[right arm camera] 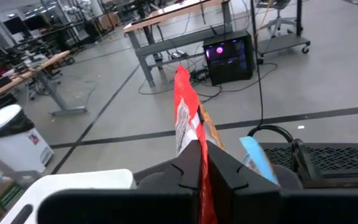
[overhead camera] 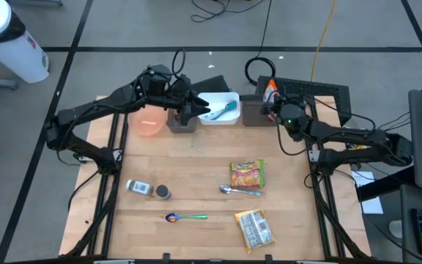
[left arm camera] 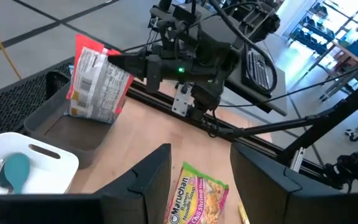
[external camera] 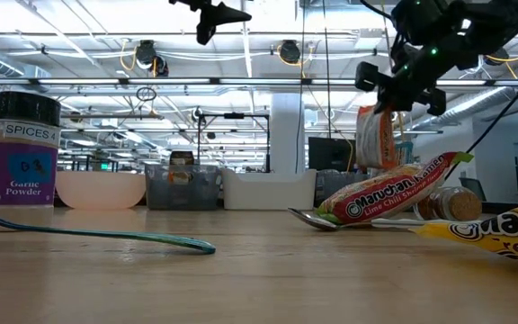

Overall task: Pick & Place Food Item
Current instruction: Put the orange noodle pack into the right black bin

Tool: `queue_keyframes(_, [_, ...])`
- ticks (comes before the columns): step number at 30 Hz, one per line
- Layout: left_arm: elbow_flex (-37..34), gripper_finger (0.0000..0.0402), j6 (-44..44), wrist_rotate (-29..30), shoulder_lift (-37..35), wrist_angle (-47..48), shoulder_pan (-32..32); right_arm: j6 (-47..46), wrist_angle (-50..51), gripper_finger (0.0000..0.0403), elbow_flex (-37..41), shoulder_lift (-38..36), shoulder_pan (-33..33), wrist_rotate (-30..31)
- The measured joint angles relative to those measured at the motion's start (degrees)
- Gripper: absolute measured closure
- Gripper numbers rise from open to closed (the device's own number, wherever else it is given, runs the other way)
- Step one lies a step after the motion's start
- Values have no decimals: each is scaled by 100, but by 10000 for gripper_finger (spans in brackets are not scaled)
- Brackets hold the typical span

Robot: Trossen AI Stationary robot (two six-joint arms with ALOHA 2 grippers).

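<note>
High view: right hand (overhead camera: 269,97) clamps red packet (overhead camera: 270,87) above grey bin (overhead camera: 253,111).

Both arms are dark, near-black, built from slim tube-like links joined by bulkier rounded joints. The left arm (overhead camera: 101,110) shows smooth matte housings, and its fingers (left arm camera: 148,186) are broad, flat, black plates with angular edges. The right arm (overhead camera: 343,139) carries black cables looping along its links, a small green light glowing on its wrist housing, and a pale metal bracket below it. Its fingers (right arm camera: 219,171) are black and faceted.
</note>
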State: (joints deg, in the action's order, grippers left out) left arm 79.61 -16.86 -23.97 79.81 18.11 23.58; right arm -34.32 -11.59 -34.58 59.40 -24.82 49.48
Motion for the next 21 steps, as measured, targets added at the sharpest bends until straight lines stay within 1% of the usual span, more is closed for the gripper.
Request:
queue_keyframes(4, [0,227,4,2,0,0,4,8,-420,403,251,0,-68,-3])
queue_keyframes(9, [0,227,17,17,0,0,6,33,-492,403,399,0,-76,-1])
queue_keyframes(12, [0,227,18,135,0,2,6,52,-496,403,439,16,-77,17])
queue_keyframes(16, [0,227,19,202,0,0,8,65,-623,403,453,192,-141,5])
queue_keyframes(21, [0,227,17,207,2,1,6,387,-1360,403,453,599,-146,-1])
